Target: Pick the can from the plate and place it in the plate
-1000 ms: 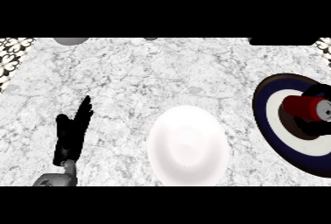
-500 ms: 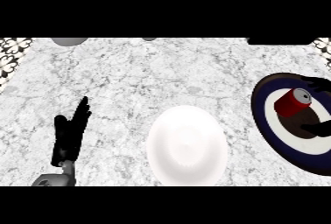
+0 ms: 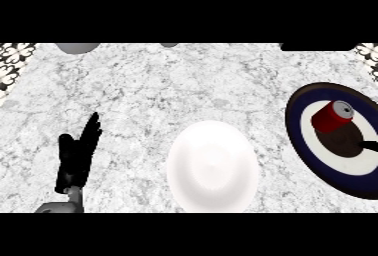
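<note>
A red cylindrical can [image 3: 333, 116] with a silvery metal top lies tilted on a round plate [image 3: 310, 150] of dark navy and white rings with a dark centre, at the right edge of the veined grey marble desk [image 3: 184, 85]. A plain, glossy white plate [image 3: 212, 166] sits near the middle. At the near left, the black left hand [image 3: 76, 152] rests with straight fingers, holding nothing. Only a dark fingertip of the right hand [image 3: 368, 145] shows at the right edge, so its fingers cannot be judged.

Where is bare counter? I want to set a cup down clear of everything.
Free: the broad stretch behind the white plate, and the strip between it and the left hand, resting open. Crowded: the right edge, where the dark plate carries the can.
</note>
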Controlling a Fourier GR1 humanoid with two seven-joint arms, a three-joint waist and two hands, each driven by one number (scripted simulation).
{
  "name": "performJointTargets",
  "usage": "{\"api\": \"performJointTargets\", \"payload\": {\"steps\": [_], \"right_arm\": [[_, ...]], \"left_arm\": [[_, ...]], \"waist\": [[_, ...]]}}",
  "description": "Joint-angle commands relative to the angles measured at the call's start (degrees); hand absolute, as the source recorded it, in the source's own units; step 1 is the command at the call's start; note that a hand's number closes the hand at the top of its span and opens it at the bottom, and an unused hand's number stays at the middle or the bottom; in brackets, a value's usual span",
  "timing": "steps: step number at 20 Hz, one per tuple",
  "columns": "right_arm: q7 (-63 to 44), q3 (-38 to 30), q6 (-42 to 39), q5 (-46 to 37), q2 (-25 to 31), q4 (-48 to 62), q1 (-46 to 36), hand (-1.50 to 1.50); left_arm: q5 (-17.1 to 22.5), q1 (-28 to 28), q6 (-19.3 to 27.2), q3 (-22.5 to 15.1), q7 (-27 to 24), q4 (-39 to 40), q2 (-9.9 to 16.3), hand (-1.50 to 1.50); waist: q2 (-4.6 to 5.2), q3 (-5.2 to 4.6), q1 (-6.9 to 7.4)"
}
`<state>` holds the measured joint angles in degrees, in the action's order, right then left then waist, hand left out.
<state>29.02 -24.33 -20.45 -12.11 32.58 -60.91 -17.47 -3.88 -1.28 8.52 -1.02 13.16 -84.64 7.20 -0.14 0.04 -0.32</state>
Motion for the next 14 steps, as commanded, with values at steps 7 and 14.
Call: {"api": "performJointTargets", "payload": {"steps": [7, 14], "right_arm": [[12.9, -3.1, -10.8, 5.3, 5.2, 11.5, 1.5, -1.50], [16.9, -0.5, -8.0, 3.7, 6.3, 17.0, -1.6, -1.50]], "left_arm": [[-0.1, -1.6, -1.0, 1.0, 2.1, -2.1, 0.5, 0.00], [-1.3, 1.6, -0.7, -1.2, 6.9, -8.0, -0.7, 0.00]], "waist": [[0.18, 0.00, 0.54], [0.16, 0.02, 0.88]]}}
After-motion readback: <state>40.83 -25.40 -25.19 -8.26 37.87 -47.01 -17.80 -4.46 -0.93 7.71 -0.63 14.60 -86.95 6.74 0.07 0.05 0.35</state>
